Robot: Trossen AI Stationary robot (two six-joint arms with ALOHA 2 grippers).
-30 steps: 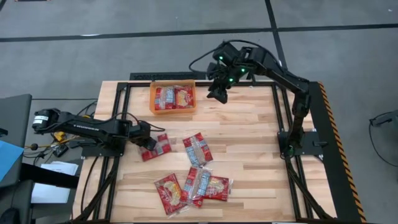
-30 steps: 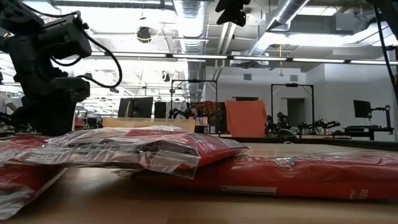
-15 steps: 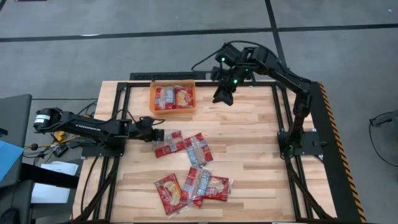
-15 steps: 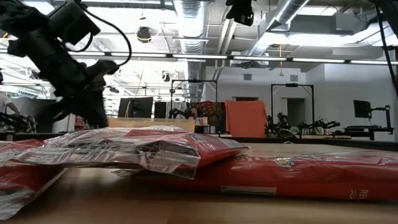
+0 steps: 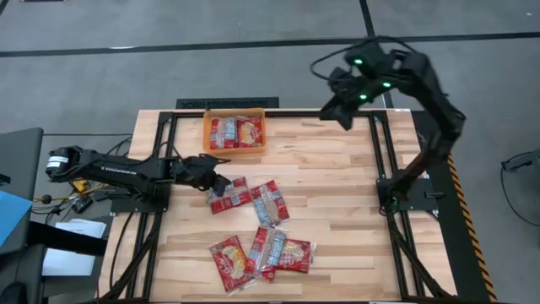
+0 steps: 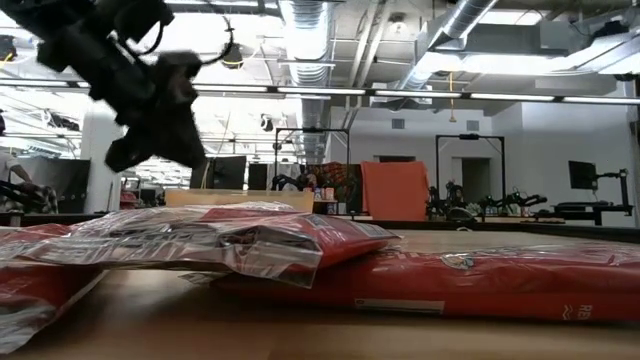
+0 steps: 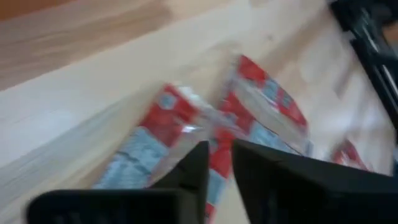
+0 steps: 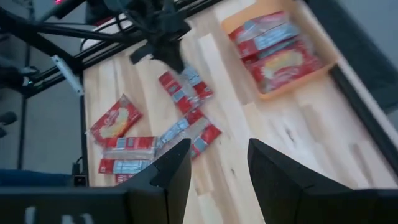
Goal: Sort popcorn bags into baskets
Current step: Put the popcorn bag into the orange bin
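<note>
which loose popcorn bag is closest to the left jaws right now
The packet just right of the left gripper, uppermost of the loose ones and nearest the basket. Another bag lies beside it to the right; the remaining ones cluster toward the table's front edge.

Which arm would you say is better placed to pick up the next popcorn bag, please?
Probably the left: its gripper sits at the nearest loose popcorn bag, jaws nearly closed and empty. The right gripper hangs part open high above the table near its far edge.

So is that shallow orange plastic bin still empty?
No, the shallow orange plastic bin already holds two red popcorn packets lying side by side.
</note>
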